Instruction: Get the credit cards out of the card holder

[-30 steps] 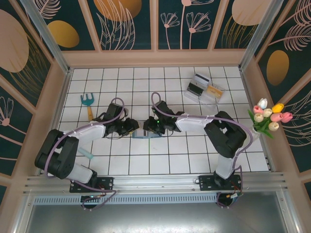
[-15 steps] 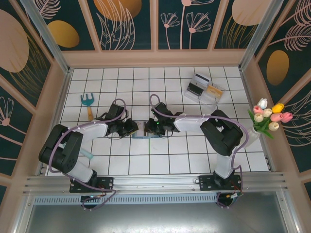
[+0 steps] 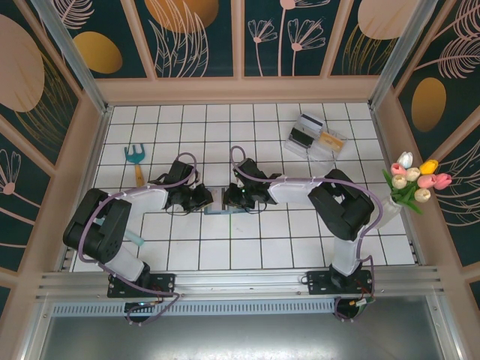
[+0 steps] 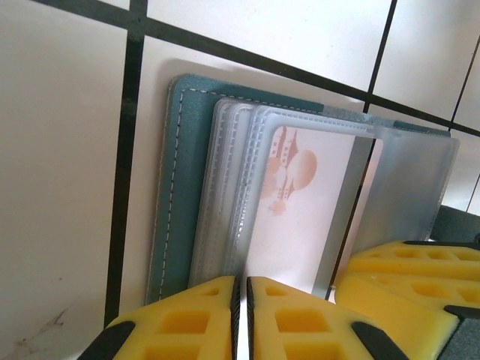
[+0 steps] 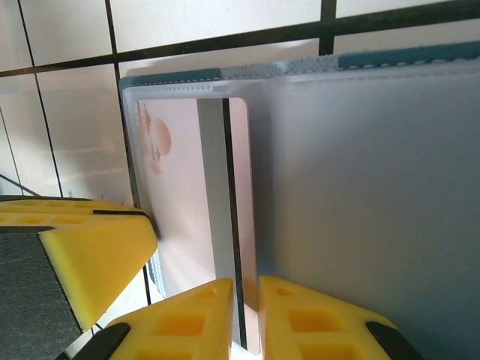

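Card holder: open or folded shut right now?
Open. The card holder lies spread on the tiles, its clear sleeves fanned out, a pale card sitting in one.

Teal garden fork (image 3: 136, 160), clear tray (image 3: 298, 147), tulip bunch (image 3: 417, 180)

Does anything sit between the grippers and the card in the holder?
Yes. The pale card with an orange print lies inside a translucent sleeve of the teal card holder, so the film covers its face. The left gripper and right gripper sit at the sleeves' near edge, jaws slightly open.
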Robot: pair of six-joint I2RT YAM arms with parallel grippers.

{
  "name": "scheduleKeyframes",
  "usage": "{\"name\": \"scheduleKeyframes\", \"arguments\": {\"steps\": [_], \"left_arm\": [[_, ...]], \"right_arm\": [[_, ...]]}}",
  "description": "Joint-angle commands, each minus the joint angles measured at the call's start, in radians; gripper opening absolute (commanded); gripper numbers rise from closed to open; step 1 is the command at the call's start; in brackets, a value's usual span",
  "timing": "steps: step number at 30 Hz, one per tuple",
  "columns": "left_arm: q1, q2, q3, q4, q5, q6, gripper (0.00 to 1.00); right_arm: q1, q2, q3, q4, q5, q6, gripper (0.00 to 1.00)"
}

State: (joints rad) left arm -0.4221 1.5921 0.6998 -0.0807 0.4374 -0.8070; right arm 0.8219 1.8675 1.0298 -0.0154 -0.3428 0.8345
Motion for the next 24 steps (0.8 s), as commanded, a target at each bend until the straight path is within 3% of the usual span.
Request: {"name": "scheduleKeyframes", "arguments": {"steps": [1,13,24], "left_arm": [[-0.004,0.023,0.015,-0.062,-0.025,0.038,0.14],[-0.004,0.040,0.006,-0.093,-0.066,0.057,0.14],[-0.004,0.042,0.009,-0.111,-0.099,0.060,0.18]], "right_arm": [[-0.005,0.010,-0.026,0.033,-0.015,-0.026,0.18],[-0.012,0.017,-0.060,0.091,-0.062,-0.025,0.18],[-0.030,0.021,-0.083,0.108,-0.079,-0.034,0.07]]}}
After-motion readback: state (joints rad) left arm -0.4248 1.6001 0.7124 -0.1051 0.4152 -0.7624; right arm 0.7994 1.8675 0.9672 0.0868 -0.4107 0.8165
